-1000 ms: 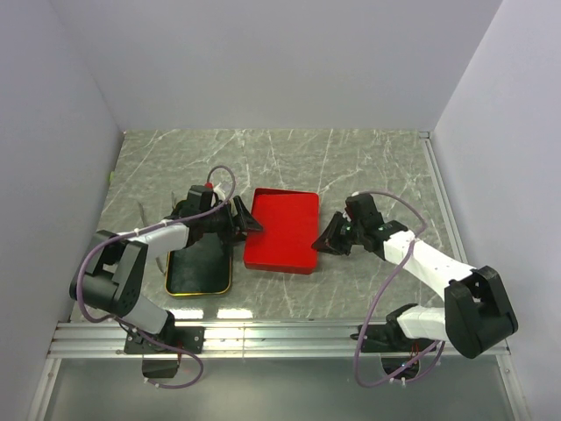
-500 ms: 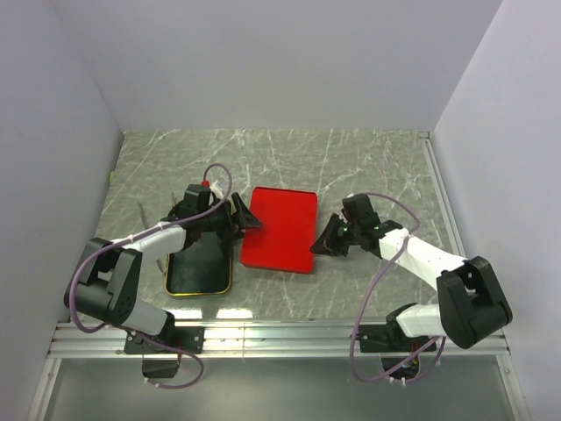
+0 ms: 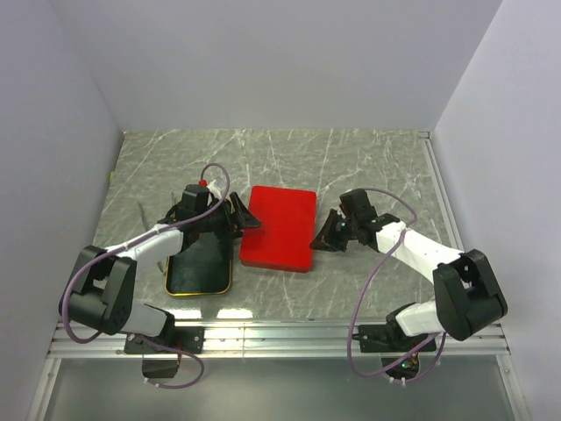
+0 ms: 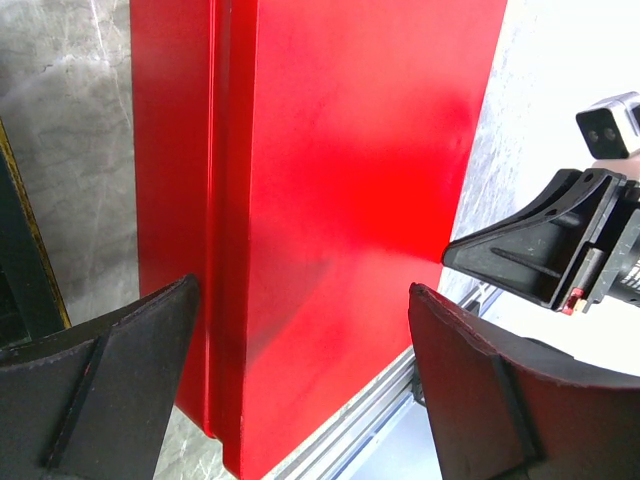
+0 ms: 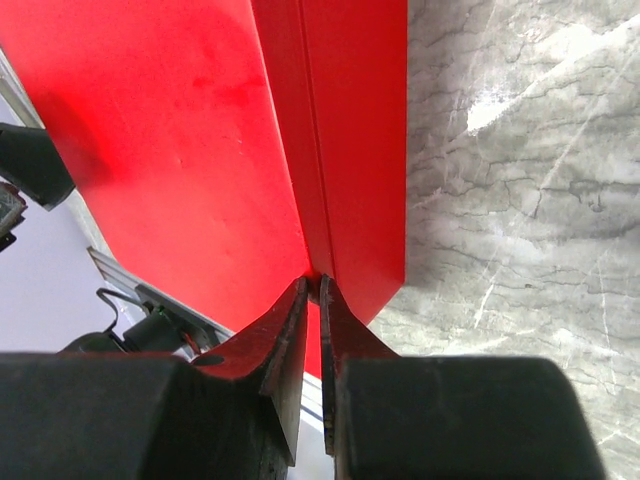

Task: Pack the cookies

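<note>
Marble table (image 3: pixel 377 167) | red lid (image 3: pixel 279 226) | right gripper (image 3: pixel 323 239) pinches its right rim | left gripper (image 3: pixel 244 217) spread wide astride left edge

1. Tin lid (image 3: pixel 279 228): plain bright red all over.
2. Tin base (image 3: pixel 199 267): black inside, with a yellow-gold rim.
3. Bench (image 3: pixel 368 167): grey marble pattern with white veins.
4. Left gripper (image 4: pixel 300 385) and right gripper (image 5: pixel 312 285): matte black.
5. Right arm (image 3: pixel 421 254): white links and black joints.
6. Cable (image 3: pixel 372 298): purple.
</note>
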